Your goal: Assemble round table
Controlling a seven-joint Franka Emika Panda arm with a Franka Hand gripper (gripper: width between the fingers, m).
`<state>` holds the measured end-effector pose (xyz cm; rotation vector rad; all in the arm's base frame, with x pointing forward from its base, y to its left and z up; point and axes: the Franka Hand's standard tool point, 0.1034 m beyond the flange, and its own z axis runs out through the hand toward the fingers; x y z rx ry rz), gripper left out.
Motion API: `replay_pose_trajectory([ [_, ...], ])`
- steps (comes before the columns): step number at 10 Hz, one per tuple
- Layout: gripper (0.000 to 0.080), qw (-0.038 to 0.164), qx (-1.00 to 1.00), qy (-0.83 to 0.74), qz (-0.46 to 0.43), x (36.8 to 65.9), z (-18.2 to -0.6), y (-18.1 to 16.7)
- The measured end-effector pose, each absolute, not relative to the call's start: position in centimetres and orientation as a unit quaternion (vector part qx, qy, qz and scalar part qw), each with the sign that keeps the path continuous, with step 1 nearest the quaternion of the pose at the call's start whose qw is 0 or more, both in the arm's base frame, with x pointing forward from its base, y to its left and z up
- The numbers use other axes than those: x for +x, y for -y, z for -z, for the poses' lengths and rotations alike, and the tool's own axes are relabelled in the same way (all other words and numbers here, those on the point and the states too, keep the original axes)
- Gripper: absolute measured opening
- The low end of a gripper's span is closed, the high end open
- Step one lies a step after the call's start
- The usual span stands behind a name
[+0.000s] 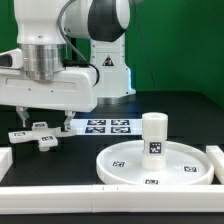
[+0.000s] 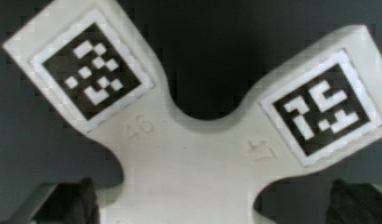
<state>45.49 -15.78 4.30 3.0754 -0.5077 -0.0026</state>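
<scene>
The small cross-shaped base (image 1: 38,136) lies flat on the black table at the exterior view's left. My gripper (image 1: 41,124) hangs right over it, low down. In the wrist view the base (image 2: 188,150) fills the picture, with two tagged arms spreading away. My dark fingertips (image 2: 71,204) stand on either side of its body with a gap on one side, so the gripper (image 2: 213,206) is open and holds nothing. The large rimmed round disc (image 1: 125,168) lies at the exterior view's right. The short thick cylinder leg (image 1: 153,137) stands upright on it.
The marker board (image 1: 108,126) lies flat behind, between the base and the disc. Plain white border blocks run along the front (image 1: 100,198), the left (image 1: 4,158) and the right (image 1: 216,156). The robot's white base (image 1: 110,70) stands at the back.
</scene>
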Motion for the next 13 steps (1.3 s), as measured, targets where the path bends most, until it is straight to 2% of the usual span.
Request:
replay_pose_trajectory([
  [6,0.0649,0.006,0.979,0.204,-0.002,45.5,-4.3,16.0],
  [13,0.0649,0.009,0.979,0.202,0.007,44.9,-3.4,16.0],
])
